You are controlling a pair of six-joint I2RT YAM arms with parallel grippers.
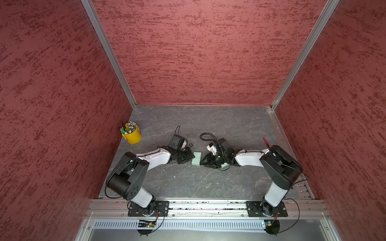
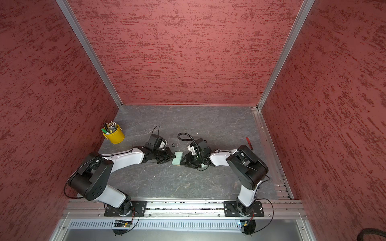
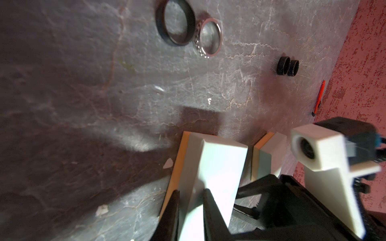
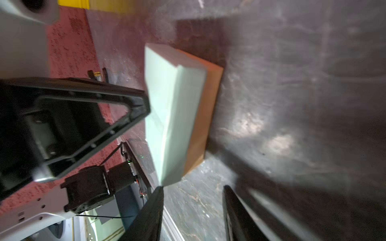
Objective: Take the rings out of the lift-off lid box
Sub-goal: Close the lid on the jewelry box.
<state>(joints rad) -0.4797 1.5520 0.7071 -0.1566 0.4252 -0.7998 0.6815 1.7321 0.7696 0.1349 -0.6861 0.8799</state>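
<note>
The mint-green lift-off lid box (image 1: 197,158) with a brown underside stands tilted on the slate between both grippers. My left gripper (image 3: 191,194) is shut on one of its walls, with a finger on each side. My right gripper (image 4: 194,200) is open just short of the box's near corner (image 4: 173,116), with nothing between its fingers. The rings lie on the table beyond the box: a black ring (image 3: 175,23) touches a silvery ring (image 3: 208,37), and two black rings (image 3: 288,66) stand on edge farther off. The first pair shows in a top view as rings (image 1: 193,144).
A second mint-green piece (image 1: 224,166) lies under my right wrist and also shows as the mint piece (image 3: 269,150) in the left wrist view. A yellow bucket of pens (image 1: 131,134) stands at the back left. A red pen (image 1: 265,141) lies near the right wall.
</note>
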